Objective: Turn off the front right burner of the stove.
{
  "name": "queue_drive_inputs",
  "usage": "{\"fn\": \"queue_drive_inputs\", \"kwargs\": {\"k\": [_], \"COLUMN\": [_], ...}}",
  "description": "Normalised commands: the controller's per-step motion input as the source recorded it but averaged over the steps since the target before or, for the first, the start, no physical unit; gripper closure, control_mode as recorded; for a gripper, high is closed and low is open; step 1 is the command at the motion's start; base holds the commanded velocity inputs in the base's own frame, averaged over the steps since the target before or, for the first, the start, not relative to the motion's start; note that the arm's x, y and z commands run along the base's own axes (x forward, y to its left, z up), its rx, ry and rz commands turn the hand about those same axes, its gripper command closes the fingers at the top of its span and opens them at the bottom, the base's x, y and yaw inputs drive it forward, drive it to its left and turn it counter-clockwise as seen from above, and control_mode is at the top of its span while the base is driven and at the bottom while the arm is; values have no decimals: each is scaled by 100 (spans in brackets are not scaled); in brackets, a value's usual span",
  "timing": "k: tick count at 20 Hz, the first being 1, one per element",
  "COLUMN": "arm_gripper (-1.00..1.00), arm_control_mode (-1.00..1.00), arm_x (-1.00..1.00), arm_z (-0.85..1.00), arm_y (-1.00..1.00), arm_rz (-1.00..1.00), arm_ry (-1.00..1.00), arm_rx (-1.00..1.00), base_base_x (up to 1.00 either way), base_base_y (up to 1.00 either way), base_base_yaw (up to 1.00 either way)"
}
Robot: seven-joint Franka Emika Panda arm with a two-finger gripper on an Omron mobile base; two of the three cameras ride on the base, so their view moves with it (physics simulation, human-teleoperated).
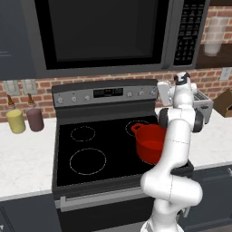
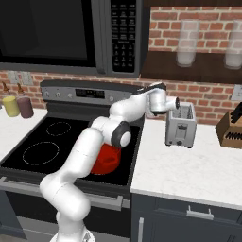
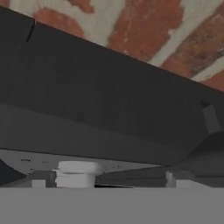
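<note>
the stove (image 1: 102,149) lies below and behind the gripper (image 1: 161,89), its long axis running left to right, its grey back panel (image 1: 90,96) facing out into the room. the gripper sits at the panel's right end, just by a small pale knob (image 3: 78,171); whether it is open or closed cannot be told. the display's writing is too small to read. a red pot (image 1: 149,141) sits on the glass below the gripper.

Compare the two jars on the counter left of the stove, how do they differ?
The yellow jar is pale yellow and stands nearer the front and further left; the purple jar is dull mauve and sits closer to the stove. Both are upright, similar in size, and topped with brown stoppers.
</note>
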Motion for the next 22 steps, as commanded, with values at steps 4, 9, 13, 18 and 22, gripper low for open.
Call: {"fn": "queue_drive_inputs", "kwargs": {"k": [4, 9, 13, 18, 22], "arm_gripper": [-100, -100, -100, -100, -100], "arm_control_mode": [-100, -100, -100, -100, -100], "arm_x": [0, 0, 0, 0, 0], "arm_z": [0, 0, 0, 0, 0], "arm_y": [10, 25, 36, 14, -1], "arm_rz": [-39, -46, -49, -52, -57], "arm_ry": [0, -3, -6, -2, 0], "arm_rx": [6, 14, 20, 28, 34], "base_base_x": [0, 0, 0, 0, 0], "base_base_y": [0, 0, 0, 0, 0], "base_base_yaw": [0, 0, 0, 0, 0]}}
